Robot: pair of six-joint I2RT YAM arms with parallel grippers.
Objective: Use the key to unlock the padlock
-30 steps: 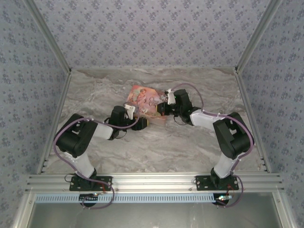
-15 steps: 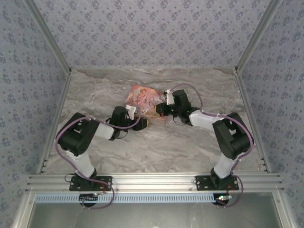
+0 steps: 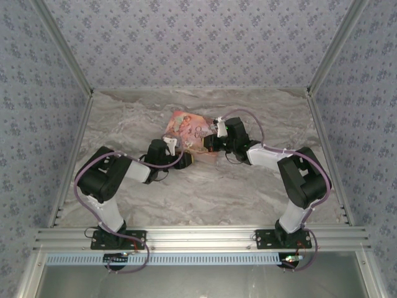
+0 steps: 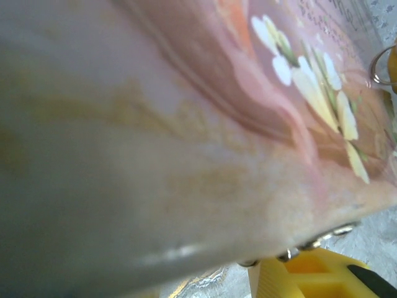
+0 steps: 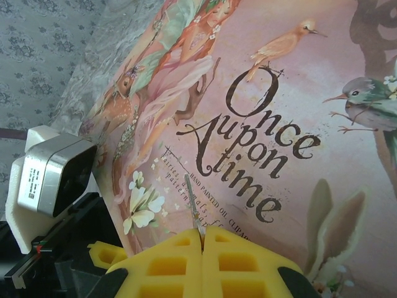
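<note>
Right gripper point(image 5: 201, 236) has its yellow pads pressed together, pinching the key point(image 5: 193, 202), whose sliver pokes out over the pink box point(image 5: 298, 93). Left gripper point(image 3: 185, 159) sits at the box's near edge; its jaws are part open. Can't make out the padlock body. A silvery loop point(image 4: 379, 62) might be its shackle. Looks like the key-to-keyhole approach step. Next move needs the lock held steady and fine tip alignment.
</note>
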